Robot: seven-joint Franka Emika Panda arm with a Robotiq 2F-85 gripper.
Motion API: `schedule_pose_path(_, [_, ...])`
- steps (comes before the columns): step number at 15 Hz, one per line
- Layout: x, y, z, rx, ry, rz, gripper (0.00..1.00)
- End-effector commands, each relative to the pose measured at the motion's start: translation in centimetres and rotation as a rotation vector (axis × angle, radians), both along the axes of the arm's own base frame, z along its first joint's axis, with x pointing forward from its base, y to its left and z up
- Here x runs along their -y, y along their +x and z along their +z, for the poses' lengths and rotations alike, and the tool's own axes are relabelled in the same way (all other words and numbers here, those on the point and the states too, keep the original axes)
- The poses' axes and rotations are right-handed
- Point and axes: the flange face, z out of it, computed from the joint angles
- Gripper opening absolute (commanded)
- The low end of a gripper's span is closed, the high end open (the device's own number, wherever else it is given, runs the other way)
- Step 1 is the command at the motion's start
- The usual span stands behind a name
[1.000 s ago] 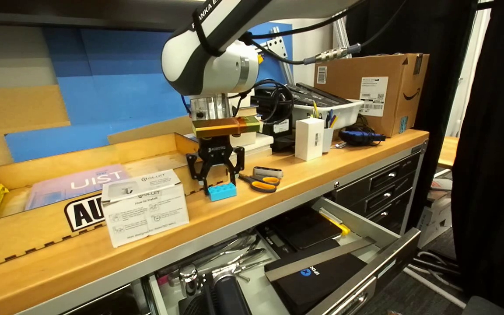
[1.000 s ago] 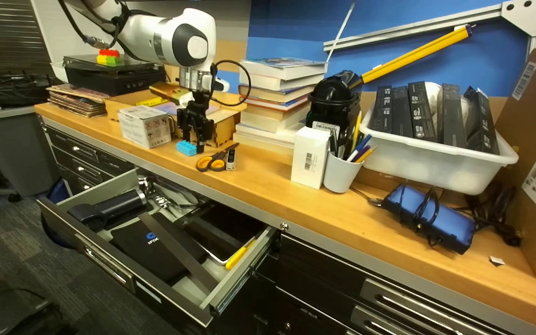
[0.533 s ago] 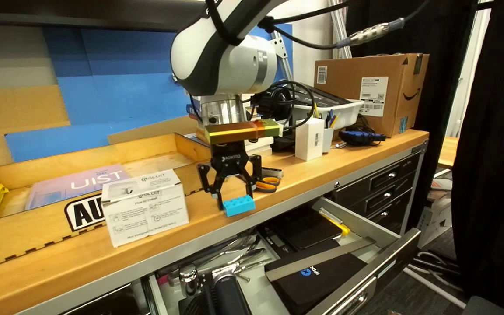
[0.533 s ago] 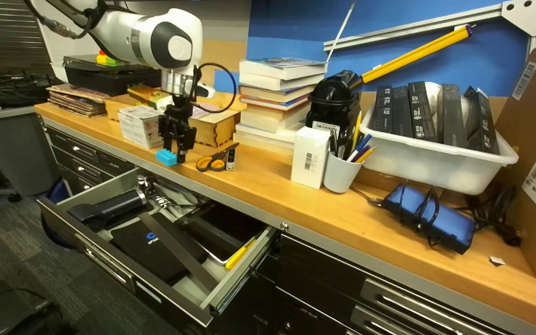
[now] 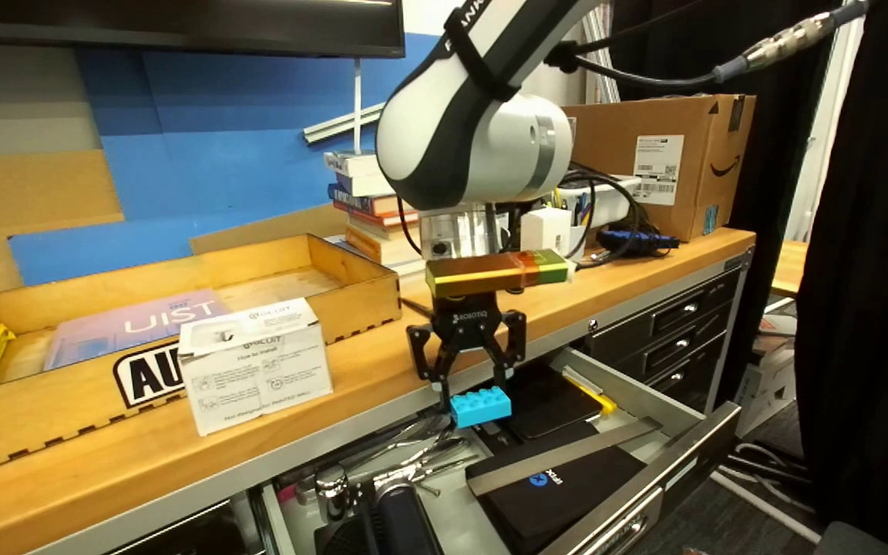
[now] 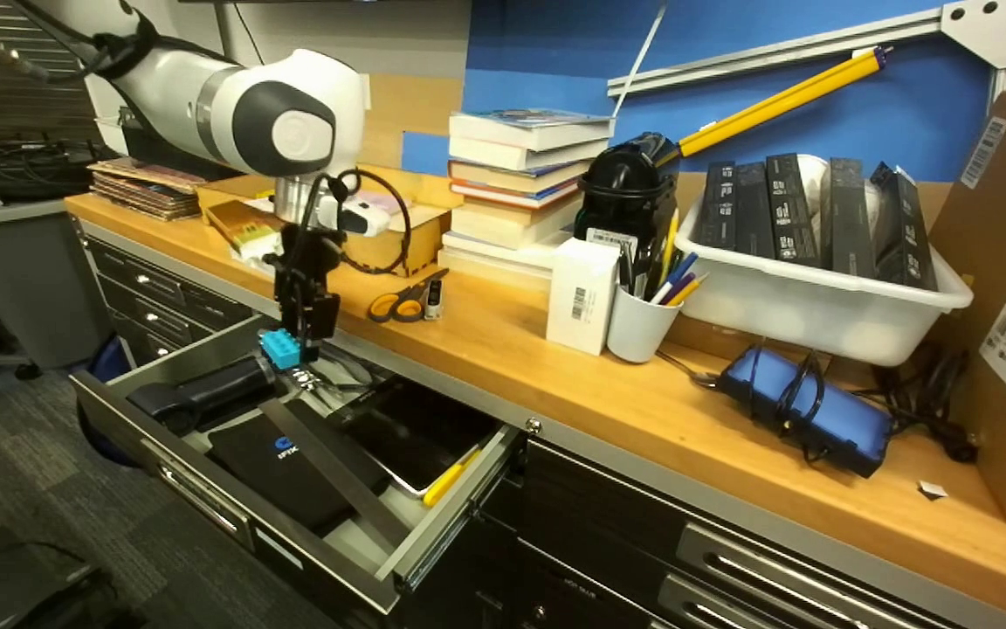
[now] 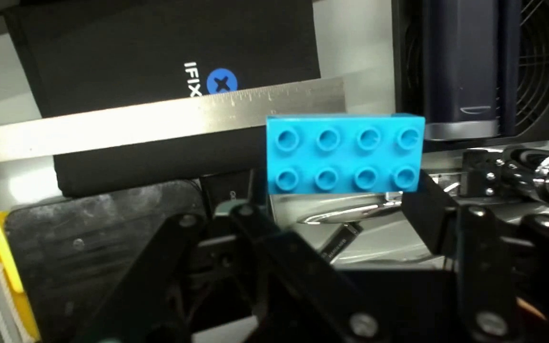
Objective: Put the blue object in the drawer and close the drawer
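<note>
Blue block [image 7: 343,155]: one, light blue, eight studs in two rows, studded face showing in the wrist view. Location: held in the air over the drawer [image 5: 644,405], toward its back, near the edge of the bench [image 6: 485,345].

Gripper [image 5: 475,395]: black, pointing down, its fingers [image 7: 429,214] clamped on the blue block, one at each short end. Carried by a white-and-black arm [image 5: 467,146] reaching in from above.

Drawer: pulled out, pale grey inside, dark front with a metal handle [image 6: 206,502]. Contents: black case [image 7: 160,47], lettered IFIX; steel ruler [image 7: 274,105], lying across the case; flat black panel [image 6: 433,428]; yellow item [image 6: 449,479], beside the panel and near the side wall; dark cylindrical item [image 6: 232,384]; shiny metal tools [image 5: 332,489], jumbled, near the cylindrical item.

Bench: wooden top. On it: scissors [image 6: 396,301], orange-and-black handles; small dark-and-pale item [image 6: 434,300], just beside them; printed white carton [image 5: 259,378], before a wooden tray [image 5: 51,408], contact cannot be told; pinkish booklet [image 5: 139,324], lettered UIST, in the tray; stack of books [image 6: 520,166]; white box [image 6: 582,301], upright, next to a pen cup [image 6: 638,328]; white tub [image 6: 809,301] of black boxes [image 6: 787,214]; blue device [image 6: 804,406], wrapped in cable; cardboard box [image 5: 660,139], at the bench's end.

Behind the bench: blue panel [image 5: 213,177].
</note>
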Motion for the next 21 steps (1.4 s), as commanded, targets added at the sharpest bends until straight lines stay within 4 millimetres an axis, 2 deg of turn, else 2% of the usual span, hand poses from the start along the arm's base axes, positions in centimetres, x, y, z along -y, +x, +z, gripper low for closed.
schedule_pose_path(1, [3.5,-1.3,-1.6,-0.007,0.042,-0.108,0.93])
schedule_pose_path(4, [5.3,-2.9,-1.5,-0.015,0.068,-0.123,1.0])
schedule_pose_path(5, [5.7,-4.4,-1.2,-0.023,0.062,-0.122,1.0])
schedule_pose_path(6, [6.1,-5.1,-1.2,-0.031,0.061,-0.117,1.0])
schedule_pose_path(11, [6.8,-13.4,-2.2,-0.117,0.071,-0.037,1.0])
schedule_pose_path(14, [6.9,-16.8,-2.9,-0.161,0.071,-0.015,1.0])
schedule_pose_path(16, [6.8,-17.2,-3.9,-0.21,0.081,-0.011,1.0])
schedule_pose_path(21, [6.1,-14.7,-7.8,-0.265,0.065,-0.068,1.0])
